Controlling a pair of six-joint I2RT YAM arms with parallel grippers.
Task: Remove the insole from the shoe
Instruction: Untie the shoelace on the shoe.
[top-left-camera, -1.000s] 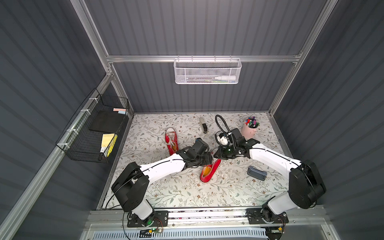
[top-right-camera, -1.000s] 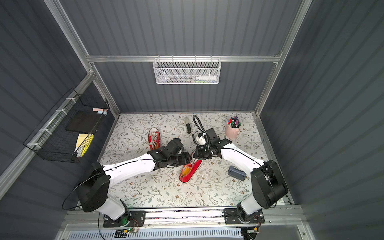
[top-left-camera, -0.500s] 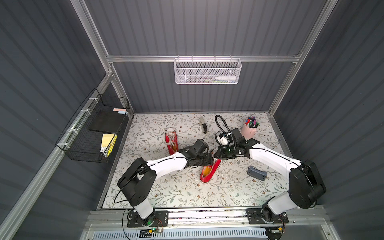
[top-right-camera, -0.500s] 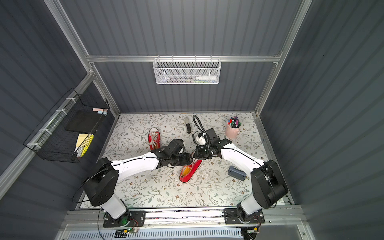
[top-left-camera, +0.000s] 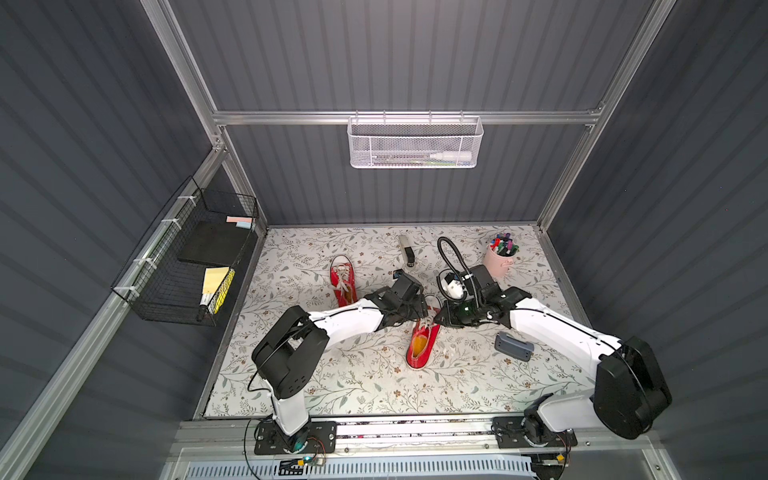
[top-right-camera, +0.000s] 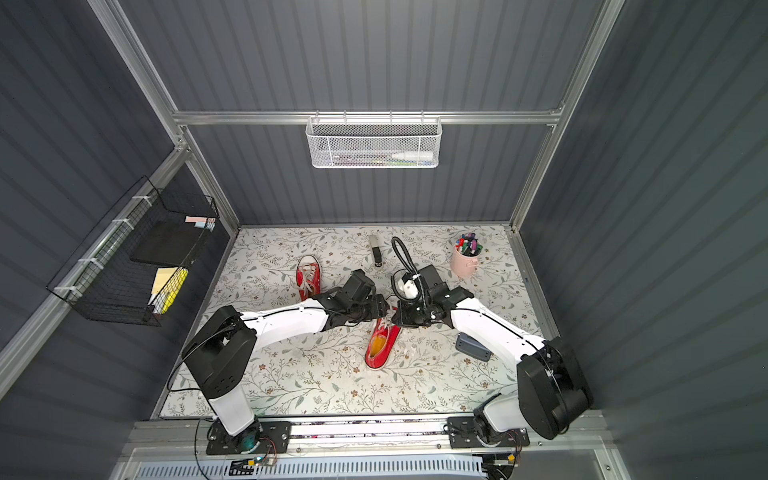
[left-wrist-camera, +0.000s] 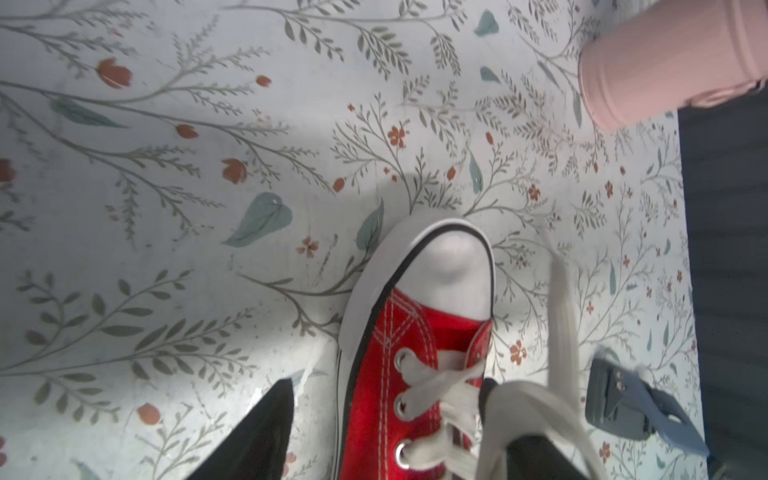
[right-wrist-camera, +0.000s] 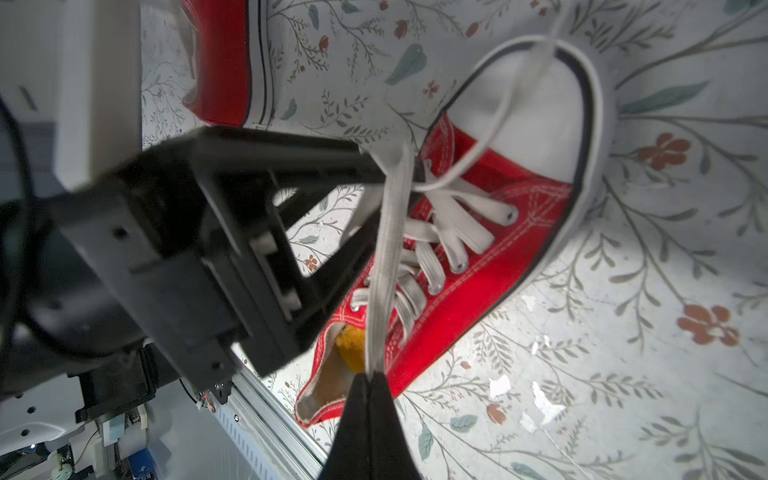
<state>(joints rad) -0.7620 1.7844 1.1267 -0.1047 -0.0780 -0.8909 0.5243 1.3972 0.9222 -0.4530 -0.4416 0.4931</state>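
A red shoe lies mid-table, heel toward the front rail, in both top views. Its yellow-orange insole shows inside the heel opening. My right gripper is shut on a white shoelace, which runs taut from the eyelets. It sits beside the shoe's toe in a top view. My left gripper is open and straddles the laced front of the shoe. One finger is over bare table and a lace loop drapes over the other.
A second red shoe lies behind the left arm. A pink cup of markers, a white device with a black hose and a grey stapler-like thing are on the right. A small black-and-white object lies at the back.
My left gripper's jaws have spread wider around the shoe's front, and its arm has shifted slightly. The right arm has shifted slightly toward the right and front, shut on the lace.
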